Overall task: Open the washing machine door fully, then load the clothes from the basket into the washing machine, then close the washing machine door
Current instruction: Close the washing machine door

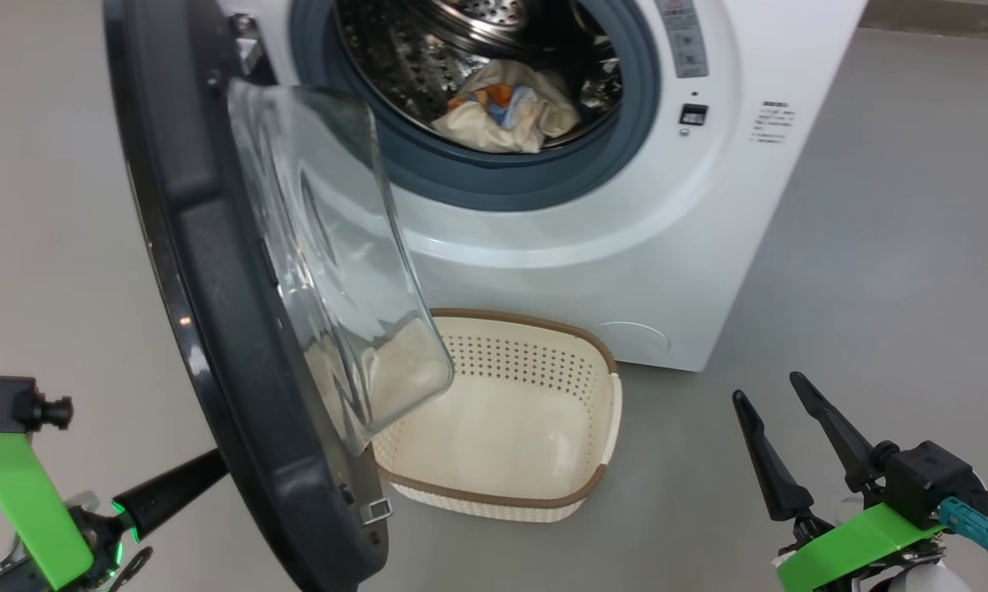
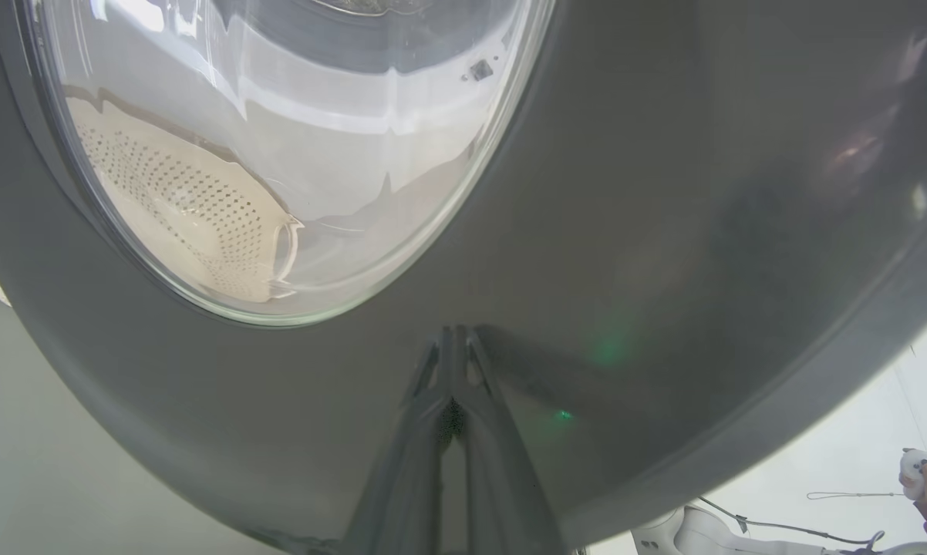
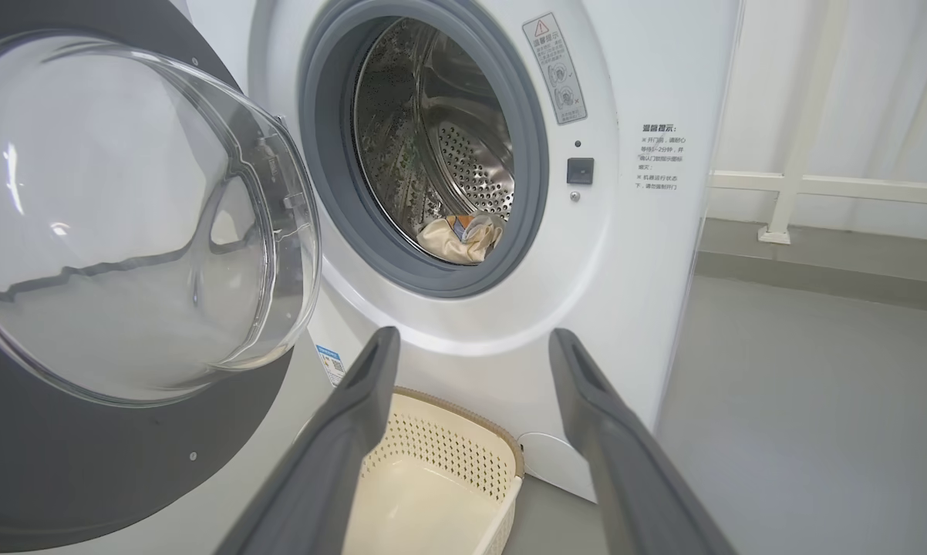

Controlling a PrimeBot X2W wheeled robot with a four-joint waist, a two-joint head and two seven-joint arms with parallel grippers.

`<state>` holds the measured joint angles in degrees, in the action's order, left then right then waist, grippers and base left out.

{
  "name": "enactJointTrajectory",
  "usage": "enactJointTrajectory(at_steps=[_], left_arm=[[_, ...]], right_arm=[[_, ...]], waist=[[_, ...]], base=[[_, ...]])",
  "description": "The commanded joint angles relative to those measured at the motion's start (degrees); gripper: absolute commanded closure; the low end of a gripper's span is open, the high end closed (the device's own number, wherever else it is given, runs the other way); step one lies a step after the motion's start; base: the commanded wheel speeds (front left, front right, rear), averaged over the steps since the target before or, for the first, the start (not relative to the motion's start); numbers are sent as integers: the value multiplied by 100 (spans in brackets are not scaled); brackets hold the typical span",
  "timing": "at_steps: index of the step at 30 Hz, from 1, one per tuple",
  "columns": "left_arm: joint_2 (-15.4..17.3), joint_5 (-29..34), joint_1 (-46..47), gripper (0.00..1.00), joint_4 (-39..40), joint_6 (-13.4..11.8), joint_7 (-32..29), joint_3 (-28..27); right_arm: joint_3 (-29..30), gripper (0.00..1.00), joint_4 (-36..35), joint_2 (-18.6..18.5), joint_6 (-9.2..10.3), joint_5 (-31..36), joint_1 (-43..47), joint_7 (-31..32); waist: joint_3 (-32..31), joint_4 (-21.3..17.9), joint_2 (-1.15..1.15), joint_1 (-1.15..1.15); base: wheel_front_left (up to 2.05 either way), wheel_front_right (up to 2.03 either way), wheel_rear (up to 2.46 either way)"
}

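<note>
Washing machine door (image 1: 214,329): swung wide to the left of the opening, with its glass bowl facing inward. The opening step looks done.

Drum (image 1: 428,66): holds a cream bundle with blue and orange patches (image 1: 502,107). It lies low at the front, just behind the grey-blue gasket (image 1: 494,185). Whether a second piece sits deeper, I cannot tell.

Basket (image 1: 535,362): on the floor (image 1: 872,288), close against the washing machine (image 1: 625,263) base and partly under the door glass. Nothing is in it, so I judge loading complete.

Left to do: close the door.

Left tool (image 2: 452,370): fingers pressed together and gripping nothing. The tips rest against the door's glossy black outer face below the window, likely placed to push it closed.

Right tool (image 1: 766,386): fingers spread wide and empty, low at the right, well apart from basket and machine.
</note>
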<state>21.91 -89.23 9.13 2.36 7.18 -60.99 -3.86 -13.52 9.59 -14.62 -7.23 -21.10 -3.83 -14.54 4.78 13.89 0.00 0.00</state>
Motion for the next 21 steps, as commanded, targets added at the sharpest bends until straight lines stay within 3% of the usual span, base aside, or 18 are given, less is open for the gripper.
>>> enactJointTrajectory(at_steps=[1,21], left_arm=[[106,37,197,100,223,31,34,-186],[-73,202,803,100,109,31,615,-43]], right_arm=[[-69,0,-158,-51,-25,68,11,-46],[45,0,-219,127,-25,115,-123,-46]], waist=[[2,-235,0,0],[263,-1334,0,0]], base=[[0,0,0],[0,0,0]])
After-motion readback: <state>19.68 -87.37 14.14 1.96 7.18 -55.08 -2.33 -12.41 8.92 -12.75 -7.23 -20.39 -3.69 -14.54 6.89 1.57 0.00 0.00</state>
